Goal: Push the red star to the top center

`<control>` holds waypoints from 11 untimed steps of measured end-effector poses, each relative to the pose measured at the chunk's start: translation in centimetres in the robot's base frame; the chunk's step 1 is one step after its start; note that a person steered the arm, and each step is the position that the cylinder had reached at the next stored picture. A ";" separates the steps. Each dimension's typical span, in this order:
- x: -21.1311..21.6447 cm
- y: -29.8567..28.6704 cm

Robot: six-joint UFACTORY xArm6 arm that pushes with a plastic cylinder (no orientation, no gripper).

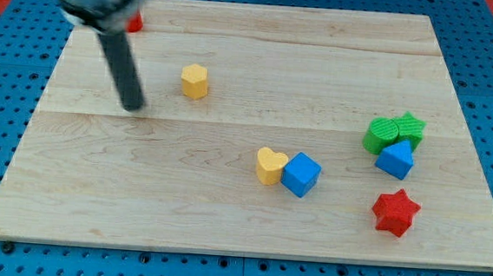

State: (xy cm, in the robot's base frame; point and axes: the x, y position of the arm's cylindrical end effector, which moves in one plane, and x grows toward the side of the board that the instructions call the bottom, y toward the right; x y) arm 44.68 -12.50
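Observation:
The red star (pixel 395 211) lies near the view's lower right on the wooden board (pixel 224 206). My tip (pixel 133 107) rests on the board at the view's upper left, far from the star. A yellow hexagonal block (pixel 195 80) sits just right of the tip. A yellow heart (pixel 269 166) touches a blue cube (pixel 301 174) at mid-board. A green round block (pixel 381 134), a green star (pixel 410 126) and a blue triangular block (pixel 396 158) cluster above the red star.
A red block (pixel 134 21) shows partly behind the arm at the view's top left. Blue pegboard (pixel 9 52) surrounds the board on all sides.

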 end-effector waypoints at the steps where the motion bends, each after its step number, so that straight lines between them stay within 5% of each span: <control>1: 8.1 3.6; 2: 14.9 9.6; 3: 17.1 18.8; 5: 15.7 30.6; 6: 15.6 32.1; 10: 0.0 21.2; 11: 2.6 24.7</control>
State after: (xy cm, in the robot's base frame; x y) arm 47.29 12.20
